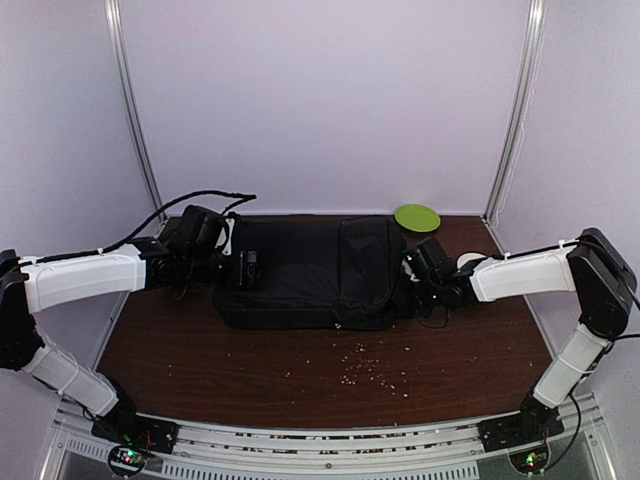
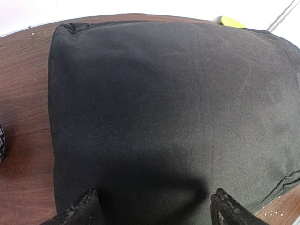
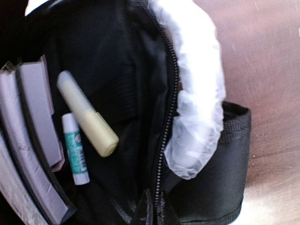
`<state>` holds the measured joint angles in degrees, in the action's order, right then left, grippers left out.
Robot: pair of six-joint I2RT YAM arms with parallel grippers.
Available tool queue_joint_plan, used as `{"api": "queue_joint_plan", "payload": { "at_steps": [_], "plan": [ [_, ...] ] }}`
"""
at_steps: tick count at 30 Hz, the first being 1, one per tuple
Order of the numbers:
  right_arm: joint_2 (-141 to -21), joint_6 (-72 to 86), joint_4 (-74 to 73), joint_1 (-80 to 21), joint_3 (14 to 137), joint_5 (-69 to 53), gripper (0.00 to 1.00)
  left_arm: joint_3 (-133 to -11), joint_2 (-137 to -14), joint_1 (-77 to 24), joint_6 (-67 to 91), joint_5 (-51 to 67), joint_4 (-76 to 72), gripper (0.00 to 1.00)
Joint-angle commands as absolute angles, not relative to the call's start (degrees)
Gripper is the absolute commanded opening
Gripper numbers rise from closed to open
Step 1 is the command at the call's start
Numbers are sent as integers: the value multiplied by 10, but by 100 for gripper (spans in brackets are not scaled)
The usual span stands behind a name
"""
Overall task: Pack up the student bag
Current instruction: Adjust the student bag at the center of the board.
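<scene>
The student bag [image 1: 310, 270] lies flat across the back of the brown table, black and wide. My left gripper [image 1: 245, 268] hovers over its left end, open; in the left wrist view the fingertips [image 2: 86, 206] stand wide apart above the plain black fabric [image 2: 164, 108]. My right gripper [image 1: 408, 268] is at the bag's right end. In the right wrist view it [image 3: 157, 211] is shut on the zipper edge [image 3: 168, 122] of the open pocket. Inside lie a yellow highlighter [image 3: 89, 115], a glue stick [image 3: 75, 150] and grey books [image 3: 33, 140].
Crinkled white plastic [image 3: 197, 93] bulges beside the zipper, over a black webbing strap [image 3: 234, 126]. A green plate [image 1: 417, 217] sits behind the bag at the back right. Small crumbs [image 1: 370, 370] are scattered on the table in front of the bag.
</scene>
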<state>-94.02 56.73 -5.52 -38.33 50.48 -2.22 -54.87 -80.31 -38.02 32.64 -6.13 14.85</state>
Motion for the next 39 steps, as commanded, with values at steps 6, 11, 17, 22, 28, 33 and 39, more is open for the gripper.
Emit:
{"api": "queue_joint_plan", "payload": {
  "at_steps": [6,11,17,22,28,33,39],
  "plan": [
    [-855,272,-107,-484,558,154,0,-563,-831,-380,326,-35,108,78],
    [-899,207,-91,-519,546,185,0,-565,-844,-380,327,-24,104,76],
    [-869,234,-98,-533,529,172,31,-564,-843,-380,329,-11,107,73],
    [-745,293,-166,-533,514,193,51,-566,-815,-380,320,-25,126,73],
    [-584,372,-178,-530,450,201,59,-556,-773,-380,318,-35,141,73],
    [-488,458,-65,-480,360,125,73,-545,-752,-380,322,-34,146,73],
    [-546,514,27,-418,367,17,77,-539,-749,-380,339,-20,141,73]
  ]
}}
